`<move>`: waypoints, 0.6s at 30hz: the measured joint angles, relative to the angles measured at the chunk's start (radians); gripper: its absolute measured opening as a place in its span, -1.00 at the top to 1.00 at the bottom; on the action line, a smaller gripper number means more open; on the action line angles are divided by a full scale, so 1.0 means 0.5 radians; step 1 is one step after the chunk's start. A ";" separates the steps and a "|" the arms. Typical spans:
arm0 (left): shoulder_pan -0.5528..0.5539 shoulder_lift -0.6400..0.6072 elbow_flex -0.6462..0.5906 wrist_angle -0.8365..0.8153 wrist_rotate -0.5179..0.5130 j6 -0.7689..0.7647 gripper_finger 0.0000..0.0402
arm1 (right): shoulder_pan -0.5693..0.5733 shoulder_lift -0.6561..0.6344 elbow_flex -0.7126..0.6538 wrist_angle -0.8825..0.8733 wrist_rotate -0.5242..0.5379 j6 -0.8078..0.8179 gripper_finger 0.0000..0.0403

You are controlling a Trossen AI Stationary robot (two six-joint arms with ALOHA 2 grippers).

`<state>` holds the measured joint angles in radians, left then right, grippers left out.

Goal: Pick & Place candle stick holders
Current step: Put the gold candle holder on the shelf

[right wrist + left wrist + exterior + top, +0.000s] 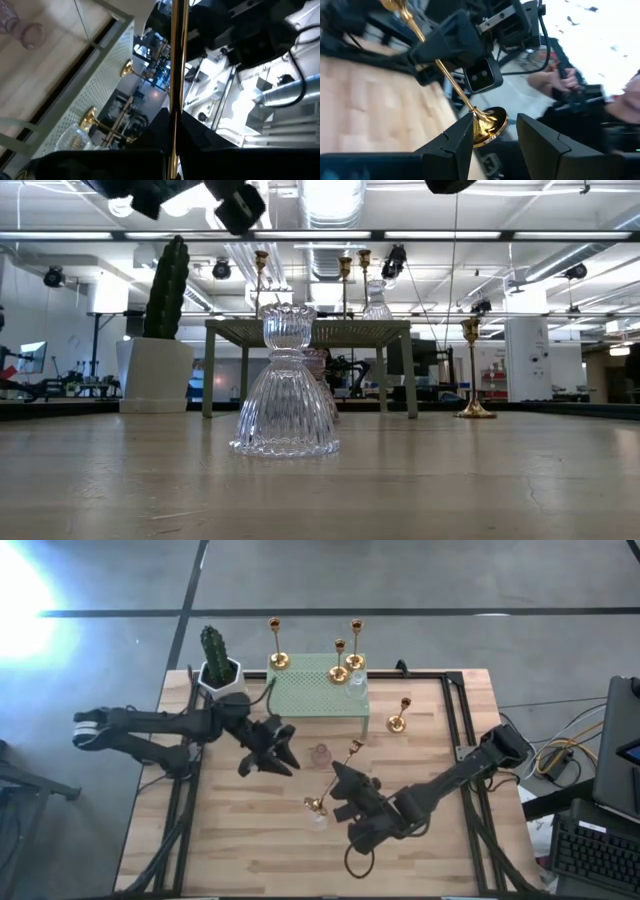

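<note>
1. Tall, slim-stemmed shiny gold candle stick holder (317, 804) held off the wooden tabletop (230, 840), tilted, over the middle. Right gripper (338, 780) with jaws pressed together on the thin stem. Narrow smooth metal under a two-point pinch, so likely to pivot or slide through if swung quickly.
2. Left gripper (283, 752) close by, jaws spread about halfway and holding nothing. In the left wrist view the domed base lines up between the left fingers (455, 142); contact cannot be told. Risk of a knock that twists the stem in the right jaws, or of the two arms colliding.
3. If a hand-over is intended: release by the right jaws before the left ones close would likely drop the holder. The rounded base offers poor purchase for flat pads.
4. Ribbed clear glass holder (286, 385) standing just below the gold base, small pinkish glass holder (321, 754) near the left gripper. A dropped or low-carried holder could tip or chip either.
5. Pale green perforated metal stand (310, 700) already carrying gold holders (339, 668) and a clear glass piece (357, 690). Crowded top; placing a tall stem there risks toppling neighbours.
6. Another gold holder (399, 721) upright on the tabletop, well apart from both arms; low risk.
</note>
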<state>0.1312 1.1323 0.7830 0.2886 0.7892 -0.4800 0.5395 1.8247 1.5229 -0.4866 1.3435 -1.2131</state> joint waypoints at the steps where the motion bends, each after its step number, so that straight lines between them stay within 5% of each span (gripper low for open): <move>1: 0.007 0.043 0.000 0.051 0.064 -0.070 0.23 | -0.007 0.000 0.007 0.000 -0.027 -0.010 0.96; 6: 0.011 0.244 0.051 0.293 0.255 -0.291 0.23 | -0.040 0.000 0.013 0.160 -0.097 -0.191 0.96; 18: 0.014 0.591 0.313 0.297 0.415 -0.414 0.23 | -0.087 0.000 0.017 0.418 -0.214 -0.482 0.96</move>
<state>0.1383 1.4276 0.9395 0.4371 0.9966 -0.6868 0.4960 1.8248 1.5314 -0.2776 1.2366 -1.4542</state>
